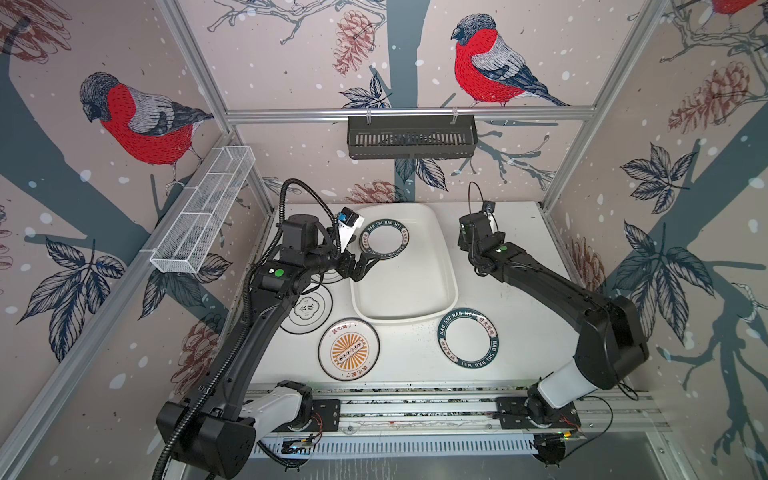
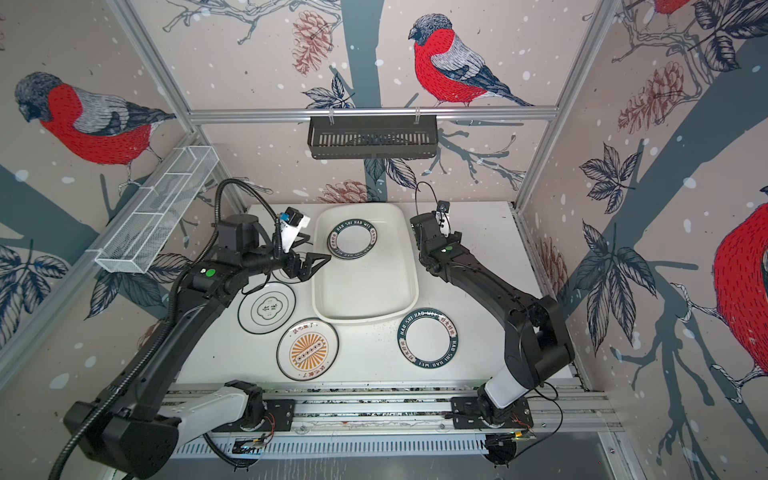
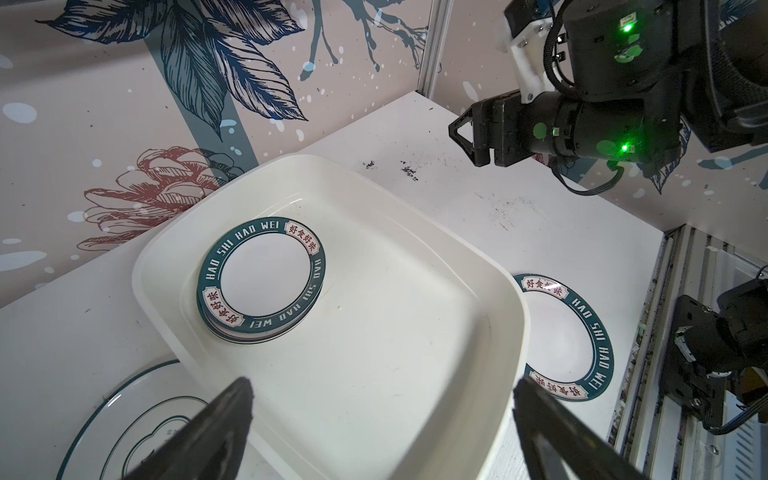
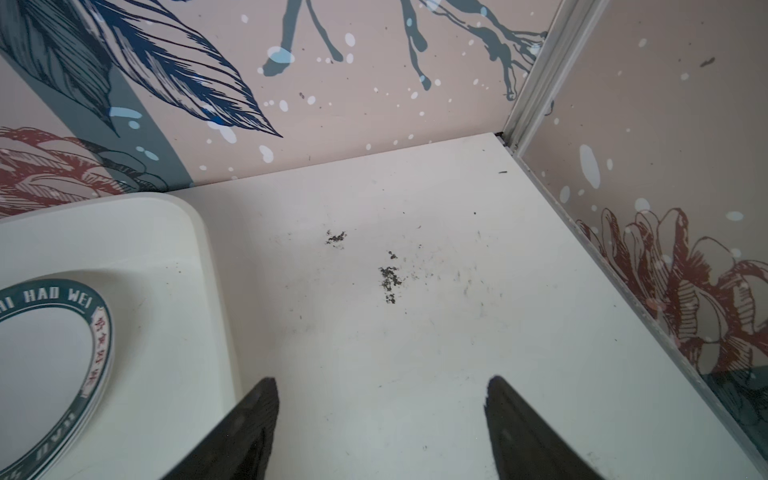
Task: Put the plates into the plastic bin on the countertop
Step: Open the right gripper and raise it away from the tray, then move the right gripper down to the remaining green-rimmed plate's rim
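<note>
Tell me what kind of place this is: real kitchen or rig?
Likely a lab test cell dressed as a kitchen corner, not a real one: aluminium framing holds bird-print wall panels, a black slatted basket hangs off it, and plates and a plastic bin sit on a white countertop.

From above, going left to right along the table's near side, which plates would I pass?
Black-rimmed plate with Chinese characters → orange sunburst plate → green-lettered plate.

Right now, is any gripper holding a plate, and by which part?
No. The left gripper and the right gripper are both open and empty.
</note>
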You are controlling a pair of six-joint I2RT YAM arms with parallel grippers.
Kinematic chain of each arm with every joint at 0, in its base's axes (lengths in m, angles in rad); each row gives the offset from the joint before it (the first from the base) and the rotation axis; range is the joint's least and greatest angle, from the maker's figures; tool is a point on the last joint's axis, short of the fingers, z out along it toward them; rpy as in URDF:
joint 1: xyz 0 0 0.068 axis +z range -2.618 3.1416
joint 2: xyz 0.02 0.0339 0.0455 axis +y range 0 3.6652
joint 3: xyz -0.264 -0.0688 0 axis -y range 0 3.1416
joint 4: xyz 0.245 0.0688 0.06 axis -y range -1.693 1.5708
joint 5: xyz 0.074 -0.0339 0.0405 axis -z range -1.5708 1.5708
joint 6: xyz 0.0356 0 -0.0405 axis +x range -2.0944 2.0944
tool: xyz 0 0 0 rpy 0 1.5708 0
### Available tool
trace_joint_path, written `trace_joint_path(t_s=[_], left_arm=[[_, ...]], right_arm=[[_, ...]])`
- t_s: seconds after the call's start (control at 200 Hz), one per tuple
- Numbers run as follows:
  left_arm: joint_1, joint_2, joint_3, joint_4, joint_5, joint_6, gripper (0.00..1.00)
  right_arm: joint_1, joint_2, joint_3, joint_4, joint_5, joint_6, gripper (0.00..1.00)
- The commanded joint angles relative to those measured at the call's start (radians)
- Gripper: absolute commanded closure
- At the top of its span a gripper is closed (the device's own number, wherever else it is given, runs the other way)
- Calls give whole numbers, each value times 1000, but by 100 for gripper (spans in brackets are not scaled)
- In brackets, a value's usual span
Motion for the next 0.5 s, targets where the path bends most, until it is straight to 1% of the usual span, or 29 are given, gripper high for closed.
trace_joint_path(t_s=[0.0, 0.01, 0.135, 0.205, 0.37, 0.495], left_arm=[[-1, -7, 1, 5, 15, 7, 3], [-1, -7, 1, 5, 15, 6, 3], [0, -8, 1, 3, 16, 6, 3], [-1, -8, 4, 2, 21, 7, 3], [-1, -13, 3, 1, 24, 6, 3], [0, -18, 3, 2, 28, 6, 3]], right_arm=[[-20, -29, -15, -26, -17, 44, 1], [-21, -31, -17, -31, -17, 48, 0], [-27, -74, -51, -52, 6, 80, 0], [-49, -105, -81, -51, -24, 101, 0], [-134, -180, -153, -53, -225, 129, 0], [-146, -231, -186, -110, -311, 136, 0]])
